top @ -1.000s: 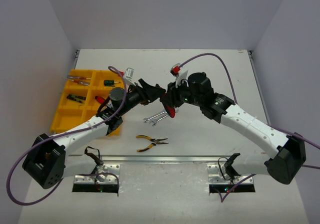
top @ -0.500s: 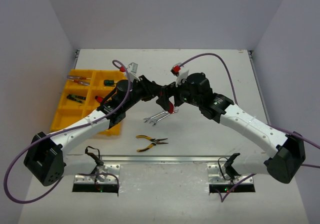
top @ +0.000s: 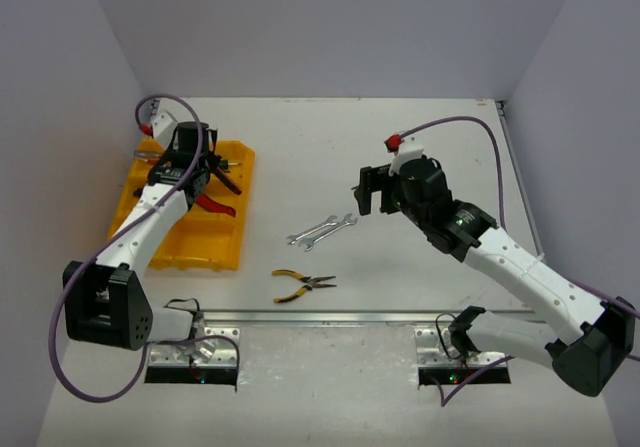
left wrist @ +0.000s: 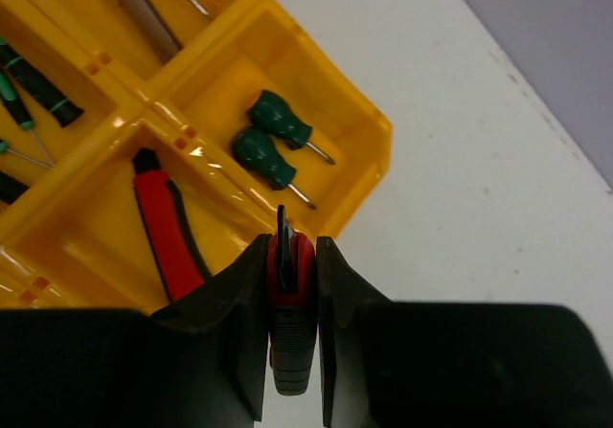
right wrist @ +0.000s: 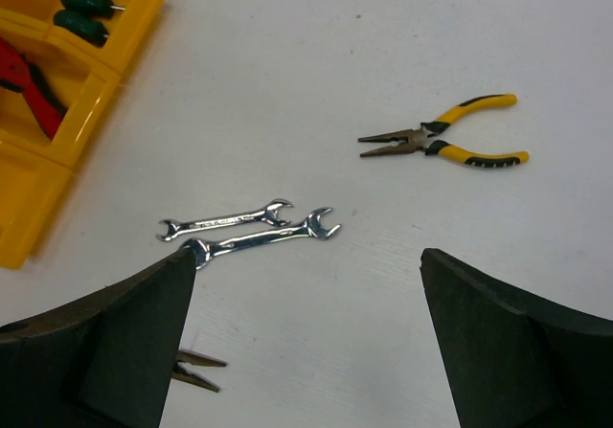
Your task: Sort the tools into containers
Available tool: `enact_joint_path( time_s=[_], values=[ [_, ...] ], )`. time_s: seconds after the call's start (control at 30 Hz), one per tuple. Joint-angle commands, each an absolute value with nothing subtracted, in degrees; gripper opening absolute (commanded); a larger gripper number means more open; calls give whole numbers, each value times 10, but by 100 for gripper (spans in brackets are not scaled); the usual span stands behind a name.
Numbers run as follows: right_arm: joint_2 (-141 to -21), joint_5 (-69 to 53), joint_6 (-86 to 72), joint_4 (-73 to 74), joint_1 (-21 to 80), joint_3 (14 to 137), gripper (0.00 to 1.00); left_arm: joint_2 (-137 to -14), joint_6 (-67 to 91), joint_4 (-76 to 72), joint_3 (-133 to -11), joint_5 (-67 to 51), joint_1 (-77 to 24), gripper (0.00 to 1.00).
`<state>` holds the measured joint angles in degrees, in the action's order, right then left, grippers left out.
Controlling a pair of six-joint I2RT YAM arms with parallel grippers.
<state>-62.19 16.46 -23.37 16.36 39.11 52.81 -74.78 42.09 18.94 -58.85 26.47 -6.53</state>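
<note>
My left gripper point(top: 205, 189) hangs over the right side of the yellow tray point(top: 175, 257) and is shut on red-and-black-handled pliers point(left wrist: 290, 289). Their handle is squeezed between the jaws in the left wrist view. Below them, one compartment holds two green screwdrivers point(left wrist: 273, 141). Another red-and-black handle point(left wrist: 168, 227) shows over the compartment beside it; I cannot tell whether it belongs to the held pliers. My right gripper point(top: 372, 189) is wide open and holds nothing, above the table. Two silver wrenches point(top: 322, 229) lie just left of it. Yellow-black pliers point(top: 303, 284) lie nearer the front.
More screwdrivers point(left wrist: 34, 88) lie in the tray's far compartments. In the right wrist view the wrenches point(right wrist: 249, 232) sit ahead of the open fingers and the yellow-black pliers point(right wrist: 445, 141) beyond. Thin metal tips point(right wrist: 196, 369) poke out under the left finger. The arm bases stand at the near edge.
Both grippers met over the table's middle on the red pliers. The right gripper opened and drew back right; the left arm swung the pliers left over the tray.
</note>
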Motion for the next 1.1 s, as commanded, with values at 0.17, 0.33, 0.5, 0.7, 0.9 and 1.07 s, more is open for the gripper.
enact_joint_path(
  time_s=[0.17,0.33,0.5,0.7,0.9,1.07],
  values=[
    [-627,184,-270,155,388,508,99,-811,434,193,-585,276,-4,0],
    [-654,176,-286,161,389,519,99,-815,431,187,-578,277,0,17],
    [-692,177,-327,194,389,550,99,-781,424,181,-571,235,0,78],
    [-770,36,-358,209,389,614,99,-674,392,186,-575,208,-25,100],
    [-804,-63,-326,149,390,593,99,-584,323,204,-570,121,-42,100],
    [-864,-46,-217,230,425,661,99,-513,266,266,-545,106,-54,100]
  ],
)
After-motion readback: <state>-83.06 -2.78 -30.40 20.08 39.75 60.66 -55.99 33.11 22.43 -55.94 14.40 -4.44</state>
